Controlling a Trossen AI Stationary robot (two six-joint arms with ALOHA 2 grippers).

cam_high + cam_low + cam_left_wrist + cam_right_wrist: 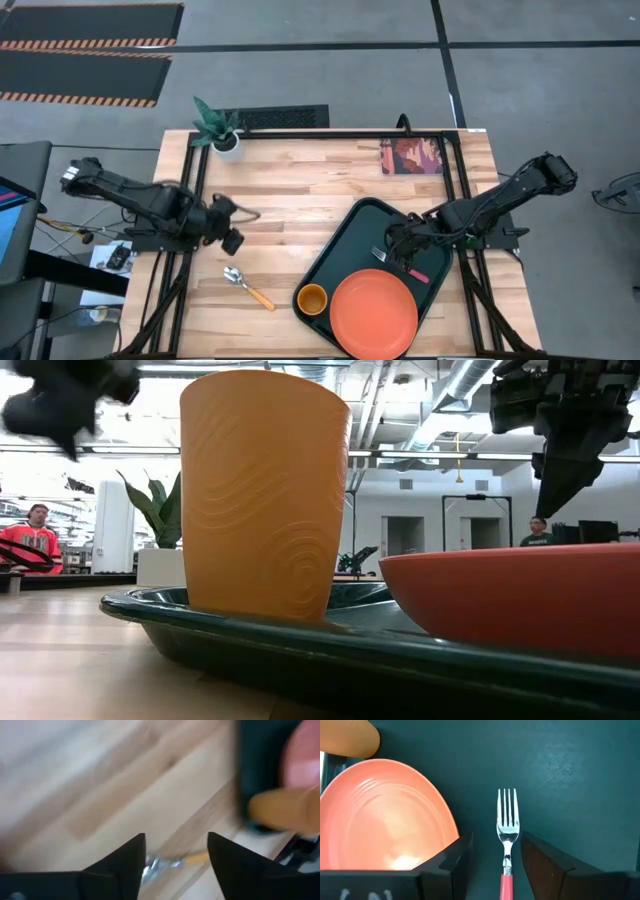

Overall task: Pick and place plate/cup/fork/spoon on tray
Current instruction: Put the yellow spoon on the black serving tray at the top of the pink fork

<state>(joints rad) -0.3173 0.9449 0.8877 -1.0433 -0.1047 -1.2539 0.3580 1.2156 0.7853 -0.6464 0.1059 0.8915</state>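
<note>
The dark green tray (352,228) lies at the table's near right. On it rest the orange plate (373,312), the orange-yellow cup (312,298), upright, and the pink-handled fork (507,827), lying flat. My right gripper (496,857) hovers over the tray, open, with one finger on either side of the fork's neck and not touching it. The yellow-handled spoon (247,287) lies on the bare wood left of the tray. My left gripper (232,238) is open above the table just beyond the spoon, which shows blurred between its fingers (162,862).
A white pot with a green plant (222,132) stands at the far left corner. A reddish-brown picture card (412,157) lies at the far right. Bare wood lies between the left gripper and the tray. People show in the room behind (30,530).
</note>
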